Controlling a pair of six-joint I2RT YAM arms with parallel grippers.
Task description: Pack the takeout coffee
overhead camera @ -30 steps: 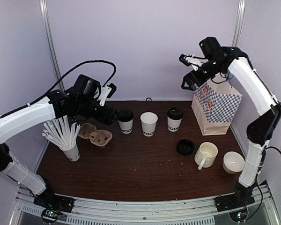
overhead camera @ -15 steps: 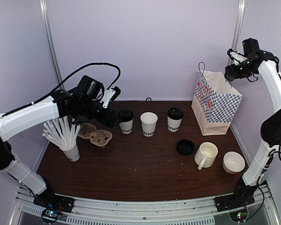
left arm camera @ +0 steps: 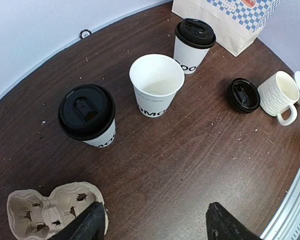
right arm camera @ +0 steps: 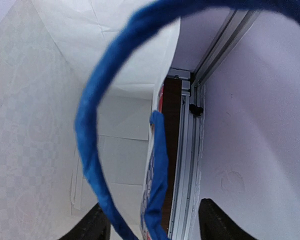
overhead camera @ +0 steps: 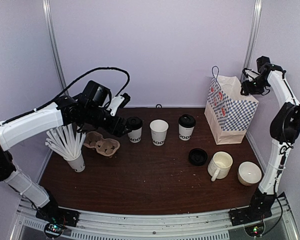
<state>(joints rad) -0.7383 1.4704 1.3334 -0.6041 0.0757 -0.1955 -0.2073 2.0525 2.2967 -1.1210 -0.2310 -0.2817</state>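
Over the table's left side, your left gripper hangs with jaws spread wide, nothing between them, just short of the left lidded MOO cup. The unlidded cup and the second lidded cup stand in a row beyond it. Your right gripper sits at the paper bag's rim, jaws apart, with the blue handle looping between them, unclamped.

Soft, even light, faint shadows — the dark surface shows sharp; the blue handle looms slightly blurred.
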